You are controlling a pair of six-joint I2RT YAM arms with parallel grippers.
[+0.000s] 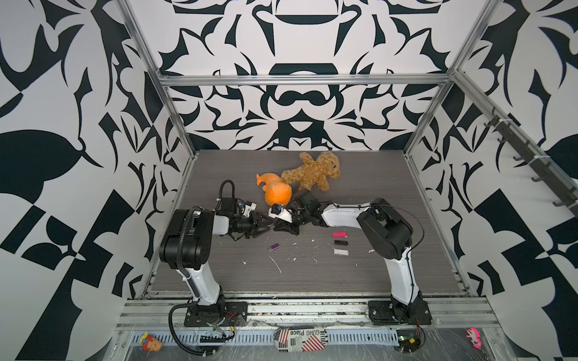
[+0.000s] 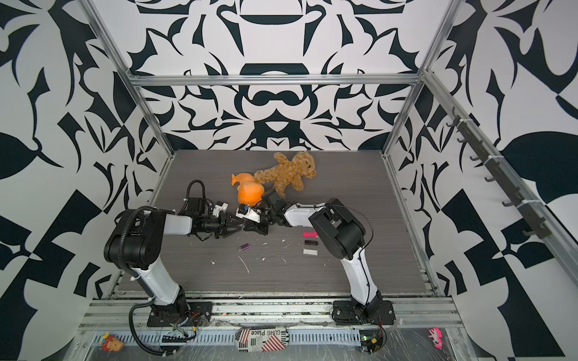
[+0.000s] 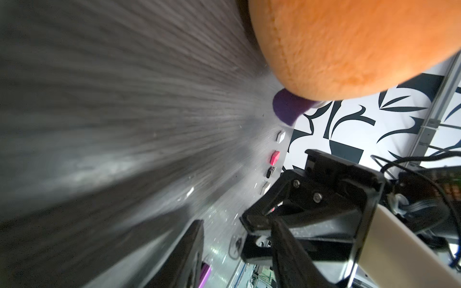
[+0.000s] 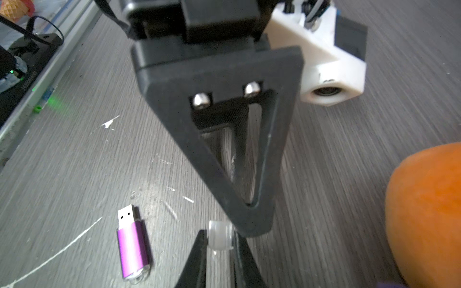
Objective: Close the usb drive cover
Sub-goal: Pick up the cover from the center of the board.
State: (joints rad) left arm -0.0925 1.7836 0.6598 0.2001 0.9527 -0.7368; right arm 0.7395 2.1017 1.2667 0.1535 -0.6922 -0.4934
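Observation:
A purple usb drive (image 4: 133,246) lies flat on the grey table with its metal plug bare. It also shows in both top views (image 1: 274,247) (image 2: 244,248). My right gripper (image 4: 219,240) is shut on a small translucent white cover (image 4: 220,230), held just above the table beside the drive. My left gripper (image 3: 237,224) faces it tip to tip, jaws apart, with nothing between them. One of its fingers (image 4: 252,219) stands right next to the cover. In both top views the left gripper (image 1: 267,222) and the right gripper (image 1: 281,225) meet at mid-table.
An orange plush (image 1: 276,193) sits just behind the two grippers, and a brown teddy bear (image 1: 312,170) lies farther back. A pink drive (image 1: 340,234), a black drive (image 1: 341,242) and a white drive (image 1: 341,252) lie in a column to the right. White scraps dot the table.

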